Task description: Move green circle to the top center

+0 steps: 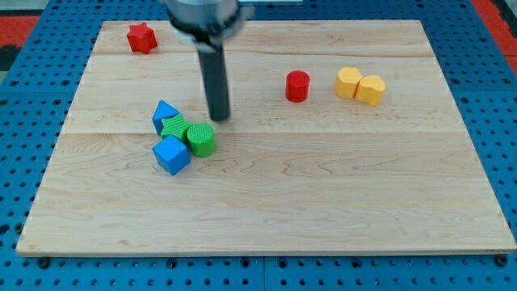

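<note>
My tip (219,118) is standing just above and a little to the view's right of the green circle (201,138), very near to it, but I cannot tell if it is touching the block. The rod is a plain dark bar with nothing to open or close, and it is holding nothing. The green circle is lying left of the middle of the wooden board (323,186), in a tight group with three other blocks: a second green block (174,127) is touching it on the view's left, a blue block (164,113) with a pointed shape is sitting behind that one, and a blue cube (171,154) is sitting below. A red star (141,37) is resting near the top left corner. A red cylinder (297,86) is standing to the right of centre in the upper part, and two yellow blocks (360,85) are lying side by side, touching, further to the view's right.
</note>
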